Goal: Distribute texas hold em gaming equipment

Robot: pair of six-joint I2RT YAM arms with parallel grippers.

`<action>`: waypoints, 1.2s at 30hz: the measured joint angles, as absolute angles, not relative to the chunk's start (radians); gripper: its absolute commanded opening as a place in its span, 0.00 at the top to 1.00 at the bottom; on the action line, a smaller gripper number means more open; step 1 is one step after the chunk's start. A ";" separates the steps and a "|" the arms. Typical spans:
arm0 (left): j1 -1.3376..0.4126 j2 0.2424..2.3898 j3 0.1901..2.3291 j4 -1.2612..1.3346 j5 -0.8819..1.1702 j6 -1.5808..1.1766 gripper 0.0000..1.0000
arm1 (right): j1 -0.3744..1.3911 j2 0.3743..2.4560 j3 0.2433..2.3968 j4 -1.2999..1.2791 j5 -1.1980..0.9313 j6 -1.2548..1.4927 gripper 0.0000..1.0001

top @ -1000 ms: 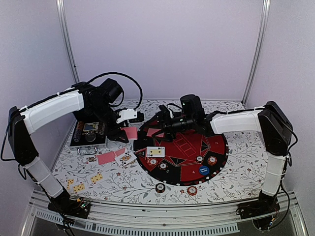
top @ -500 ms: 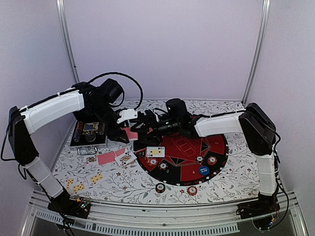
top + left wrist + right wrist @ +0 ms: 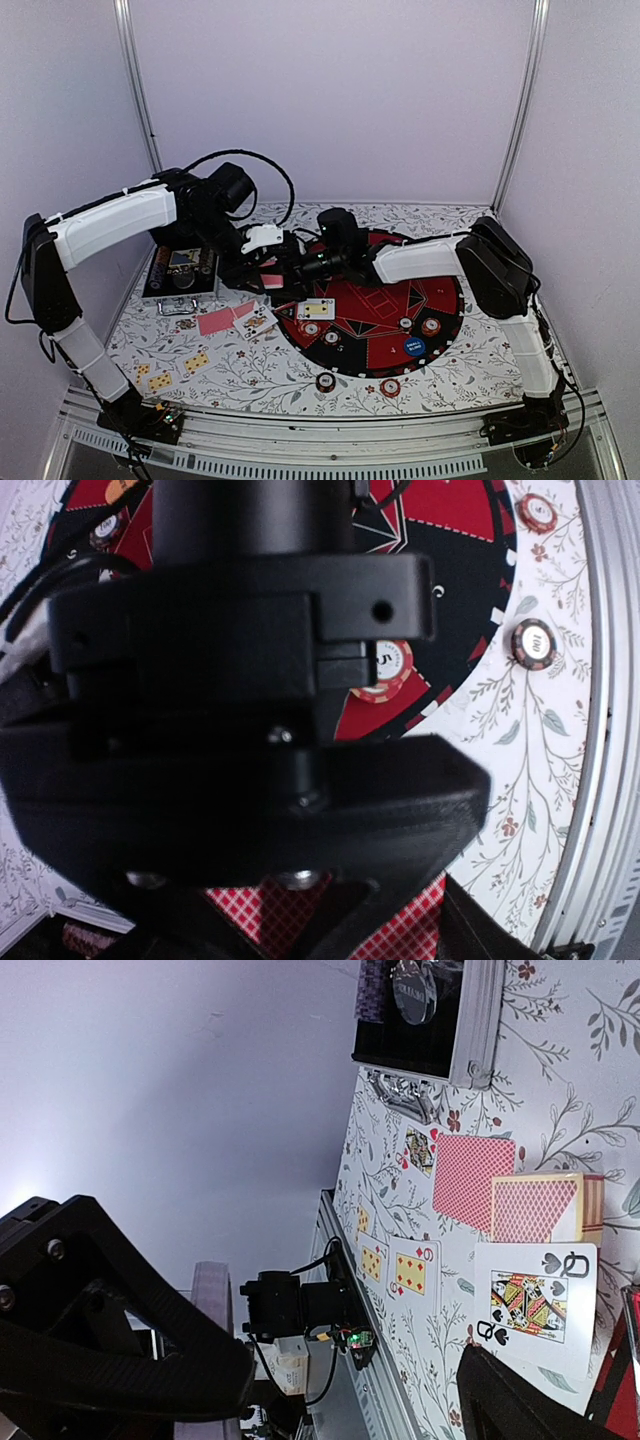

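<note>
My left gripper [image 3: 258, 262] is shut on a pink-red-backed card [image 3: 270, 272] held above the mat's left edge; its checked back shows low in the left wrist view [image 3: 400, 932]. My right gripper [image 3: 287, 262] stands open right beside that card, and its black body fills most of the left wrist view. In the right wrist view the open jaws [image 3: 350, 1380] hold nothing. Below them lie a queen of spades [image 3: 530, 1305], a stack of cards [image 3: 535, 1208], a face-down card [image 3: 470, 1170] and a nine of diamonds [image 3: 413, 1272]. Poker chips [image 3: 326, 381] and a blue button [image 3: 414, 348] lie on and near the mat.
The round black-and-red mat [image 3: 440, 300] fills the middle of the floral table. A silver case [image 3: 180, 272] sits open at the back left, under the left arm. Loose cards [image 3: 215, 321] lie left of the mat. Both arms meet over the mat's left edge.
My right arm has swung left across the mat until its open gripper reached the card in my left gripper. The left arm has barely moved.
</note>
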State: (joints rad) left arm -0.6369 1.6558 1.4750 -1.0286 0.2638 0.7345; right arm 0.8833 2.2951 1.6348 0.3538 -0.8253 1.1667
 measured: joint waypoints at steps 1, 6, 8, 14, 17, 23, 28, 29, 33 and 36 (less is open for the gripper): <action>-0.637 1.656 1.475 -1.029 0.265 0.734 0.53 | 0.886 2.302 1.639 0.354 -0.826 1.169 0.08; -0.637 1.658 1.475 -1.032 0.265 0.732 0.54 | 0.890 2.317 1.650 0.361 -0.833 1.183 0.14; -0.637 1.658 1.476 -1.031 0.265 0.732 0.54 | 0.890 2.320 1.657 0.362 -0.836 1.187 0.17; -0.638 1.658 1.476 -1.030 0.265 0.732 0.54 | 0.886 2.321 1.646 0.385 -0.842 1.193 0.19; -0.641 1.658 1.476 -1.030 0.271 0.732 0.54 | 0.878 2.312 1.602 0.434 -0.842 1.198 0.23; -0.651 1.660 1.476 -1.026 0.276 0.732 0.54 | 0.864 2.254 1.522 0.470 -0.843 1.208 0.32; -0.650 1.660 1.477 -1.023 0.275 0.732 0.54 | 0.850 2.241 1.505 0.479 -0.844 1.208 0.37; -0.650 1.660 1.477 -1.023 0.275 0.732 0.54 | 0.849 2.238 1.501 0.480 -0.844 1.209 0.38; -0.650 1.660 1.477 -1.023 0.274 0.732 0.54 | 0.847 2.226 1.492 0.480 -0.843 1.208 0.44; -0.650 1.660 1.477 -1.023 0.271 0.732 0.54 | 0.844 2.222 1.490 0.480 -0.843 1.208 0.49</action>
State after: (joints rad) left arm -0.6502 1.6596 1.4765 -1.0225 0.2714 0.7322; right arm 0.8444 2.2223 1.4902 0.4801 -0.8433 1.2076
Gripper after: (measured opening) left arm 0.661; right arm 0.552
